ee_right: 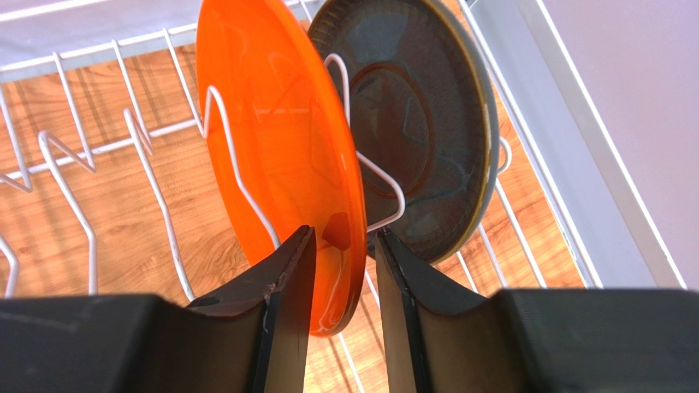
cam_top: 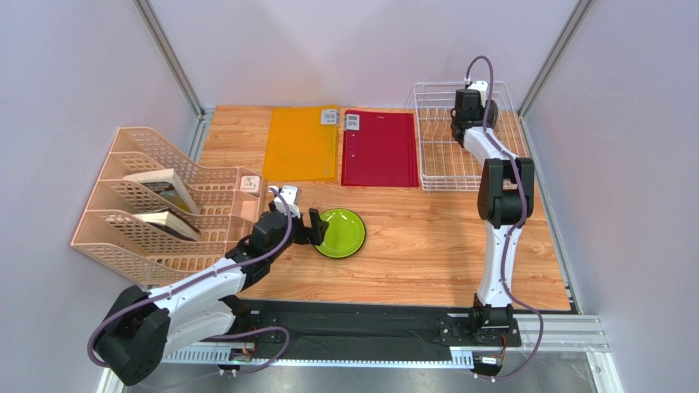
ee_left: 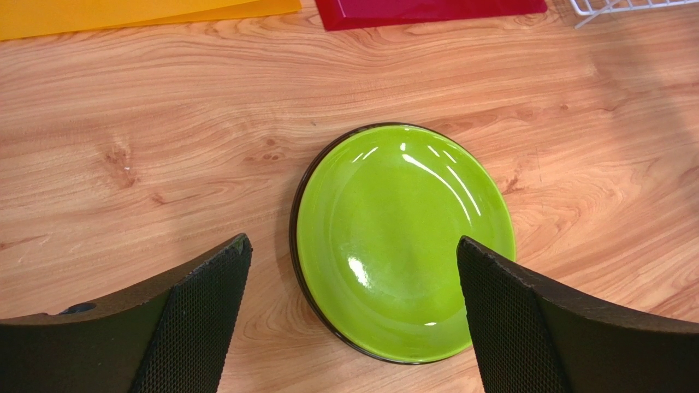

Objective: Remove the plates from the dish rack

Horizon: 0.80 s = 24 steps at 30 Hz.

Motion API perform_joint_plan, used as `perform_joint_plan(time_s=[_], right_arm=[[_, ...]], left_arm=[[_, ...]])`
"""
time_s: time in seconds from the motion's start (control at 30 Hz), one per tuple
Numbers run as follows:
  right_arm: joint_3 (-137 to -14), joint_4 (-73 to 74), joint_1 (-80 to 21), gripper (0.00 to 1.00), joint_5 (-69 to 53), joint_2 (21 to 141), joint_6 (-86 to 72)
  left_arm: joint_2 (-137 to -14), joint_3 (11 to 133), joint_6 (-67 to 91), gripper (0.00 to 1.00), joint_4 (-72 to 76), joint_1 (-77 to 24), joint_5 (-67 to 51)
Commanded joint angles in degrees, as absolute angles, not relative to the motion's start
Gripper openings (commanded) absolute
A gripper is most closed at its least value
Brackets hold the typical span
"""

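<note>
Left arm (cam_top: 205, 286) lies low, stretched forward; left gripper (ee_left: 353, 254) points down, jaws spread wide. Right arm (cam_top: 502, 246) reaches far out, elbow high; right gripper (ee_right: 344, 239) tips downward, jaws narrowly parted. Gripping or only straddling is hard to call.

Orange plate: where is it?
The orange plate stands in the dish rack, right wrist view, beside the grey plate, rim between the right gripper's jaws.
</note>
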State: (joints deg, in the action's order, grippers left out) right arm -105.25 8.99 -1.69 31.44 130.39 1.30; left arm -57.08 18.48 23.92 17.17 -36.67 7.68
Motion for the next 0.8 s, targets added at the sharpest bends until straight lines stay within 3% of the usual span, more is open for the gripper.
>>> perform_joint_plan(time_s=[0.0,0.17,0.4,0.77], right_arm=[[-105.3,5.3,-1.8,0.37,31.6,126.6,0.4],[-106.0,5.9,-1.9,0.31,30.2,126.7,0.4],[-105.1,4.9,-1.8,0.1,30.1,125.8,0.4],[-97.2,-3.9,-5.2,0.04,41.7,114.5,6.9]], left_arm=[[-57.8,18.7,24.2,1.0,20.2,-36.8,7.9],[-57.8,18.7,24.2,1.0,20.6,-36.8,8.1],[-58.1,18.8,24.1,1.0,20.9,-36.8,8.3],[-59.4,19.1,24.2,1.0,21.4,-36.8,8.6]])
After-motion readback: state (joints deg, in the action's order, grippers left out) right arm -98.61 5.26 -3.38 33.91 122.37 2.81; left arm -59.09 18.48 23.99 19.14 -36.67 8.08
